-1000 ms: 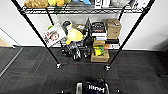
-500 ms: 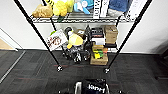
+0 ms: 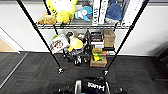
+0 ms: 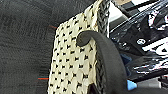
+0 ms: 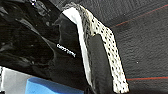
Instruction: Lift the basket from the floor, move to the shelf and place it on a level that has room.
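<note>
**Operator:** What do you have on the left side?

**Spotter:** Your left gripper point(image 4: 100, 62) has a dark curved finger point(image 4: 110, 57) hooked over the dark braided rim of the basket point(image 4: 72, 62), with the cream woven wall just beside it. You are clamped on that end wall. Below it lies the floor point(image 4: 22, 50), dark grey carpet with thin red lines.

**Operator:** And the middle?

**Spotter:** In the head view you see the basket point(image 3: 78, 87) low at the bottom centre, with the black pouch point(image 3: 95, 86) and its white lettering sitting in it. Ahead of you stands the shelf point(image 3: 37, 30), its black posts running down to small casters on the carpet. One tier carries a yellow plush toy point(image 3: 62, 10) and books point(image 3: 100, 10); the lower one holds cardboard boxes point(image 3: 109, 37) and more toys.

**Operator:** The right side?

**Spotter:** Your right gripper point(image 5: 97, 65) has a dark finger pressed against the basket's other end wall, by the white lining. It grips that wall; the pouch shows glossy black just inside.
</note>
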You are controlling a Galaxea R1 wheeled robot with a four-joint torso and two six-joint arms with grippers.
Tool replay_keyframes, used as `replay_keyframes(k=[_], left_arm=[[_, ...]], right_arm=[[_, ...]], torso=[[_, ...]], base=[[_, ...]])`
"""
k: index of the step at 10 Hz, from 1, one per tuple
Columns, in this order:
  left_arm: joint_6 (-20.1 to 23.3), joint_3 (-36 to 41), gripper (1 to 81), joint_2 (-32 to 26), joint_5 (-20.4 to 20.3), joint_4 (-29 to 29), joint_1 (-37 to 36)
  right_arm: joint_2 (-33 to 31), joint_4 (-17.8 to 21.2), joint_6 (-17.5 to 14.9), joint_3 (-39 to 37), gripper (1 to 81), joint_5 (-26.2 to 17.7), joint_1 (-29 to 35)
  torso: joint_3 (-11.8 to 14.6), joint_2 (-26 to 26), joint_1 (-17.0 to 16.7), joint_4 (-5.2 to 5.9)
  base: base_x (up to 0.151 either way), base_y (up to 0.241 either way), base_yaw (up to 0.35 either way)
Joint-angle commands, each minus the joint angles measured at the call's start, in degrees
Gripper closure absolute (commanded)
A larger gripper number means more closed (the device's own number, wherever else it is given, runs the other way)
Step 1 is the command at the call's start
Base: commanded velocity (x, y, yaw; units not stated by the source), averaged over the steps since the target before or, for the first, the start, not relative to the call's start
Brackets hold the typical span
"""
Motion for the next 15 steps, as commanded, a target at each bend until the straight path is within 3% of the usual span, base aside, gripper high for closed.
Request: replay_keyframes(k=[1,6,7,14,15], left_arm=[[-0.91,1.69,81.1,-2.96,1.56,-5.22,-9.54],[-0.91,4.15,81.1,-5.78,1.56,-7.51,-12.88],[-0.91,6.85,81.1,-7.25,1.56,-8.20,-13.59],[-0.91,22.06,81.1,-16.40,0.86,-10.93,-18.33],[-1.00,22.86,81.1,-16.76,0.86,-10.93,-18.68]], right_arm=[[-3.54,4.34,0.74,2.68,81.1,-2.30,10.11],[-4.95,7.16,0.74,4.26,81.1,-2.92,14.78],[-6.08,7.59,0.74,6.44,81.1,-2.83,15.13],[-16.46,9.79,0.82,22.08,81.1,0.24,16.44],[-17.17,9.79,0.75,23.32,81.1,0.69,16.62]], torso=[[2.32,5.40,-3.47,0.00],[5.22,15.13,-9.75,0.00],[3.80,17.05,-11.01,0.00],[4.33,30.76,-19.89,0.00],[6.67,32.77,-21.20,0.00]], base=[[0.000,0.000,0.000],[0.000,0.000,0.000],[0.000,0.000,0.000],[0.000,0.000,0.000],[0.000,0.000,0.000]])
